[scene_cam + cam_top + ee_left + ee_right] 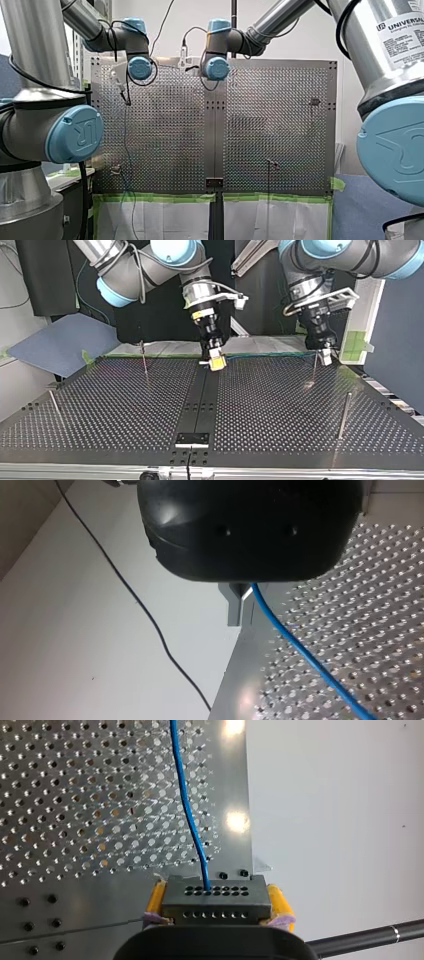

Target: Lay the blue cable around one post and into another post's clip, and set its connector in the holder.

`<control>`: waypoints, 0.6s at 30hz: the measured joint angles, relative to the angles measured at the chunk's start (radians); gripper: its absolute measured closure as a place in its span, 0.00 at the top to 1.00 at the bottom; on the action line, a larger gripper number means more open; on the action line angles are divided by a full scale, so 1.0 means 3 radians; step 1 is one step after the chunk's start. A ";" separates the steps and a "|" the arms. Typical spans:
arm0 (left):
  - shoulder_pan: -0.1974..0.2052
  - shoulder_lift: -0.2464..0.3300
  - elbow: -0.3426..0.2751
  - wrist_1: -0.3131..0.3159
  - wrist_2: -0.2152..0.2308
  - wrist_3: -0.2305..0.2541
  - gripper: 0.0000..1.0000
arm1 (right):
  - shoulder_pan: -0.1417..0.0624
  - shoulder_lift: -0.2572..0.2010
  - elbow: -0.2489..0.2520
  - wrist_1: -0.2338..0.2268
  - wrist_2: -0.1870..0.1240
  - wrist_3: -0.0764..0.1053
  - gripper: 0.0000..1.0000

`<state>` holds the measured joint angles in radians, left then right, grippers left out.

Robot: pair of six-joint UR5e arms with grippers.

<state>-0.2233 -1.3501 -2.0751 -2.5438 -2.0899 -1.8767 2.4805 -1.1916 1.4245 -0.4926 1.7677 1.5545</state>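
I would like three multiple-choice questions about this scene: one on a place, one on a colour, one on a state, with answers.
1. In the top view, where is my right gripper?
A. at the far edge, over the dark middle strip
B. at the near edge
C. over a side edge
2. What colour are its pads?
A. red
B. yellow
C. white
3. The black connector is:
A. lying loose
B. broken in two
C. clamped in my right gripper

1 A: it hangs over the strip's far end.
2 B: the right wrist view shows them yellow.
3 C: the pads press its sides, the blue cable leading out.
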 joint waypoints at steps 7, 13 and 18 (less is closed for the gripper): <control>0.0053 -0.0025 0.0194 -0.0149 -0.0002 0.0012 0.00 | 0.0030 0.0076 -0.0115 0.0035 -0.0006 0.0007 0.00; 0.0122 -0.0090 0.0367 -0.0198 -0.0020 0.0005 0.00 | 0.0039 0.0129 -0.0182 0.0079 -0.0015 0.0016 0.00; 0.0190 -0.0122 0.0505 -0.0221 -0.0025 0.0004 0.00 | 0.0043 0.0254 -0.0316 0.0208 -0.0038 0.0022 0.00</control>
<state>-0.1662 -1.3866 -1.9238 -2.6102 -2.0974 -1.8755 2.4935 -1.1153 1.3296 -0.4302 1.7561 1.5611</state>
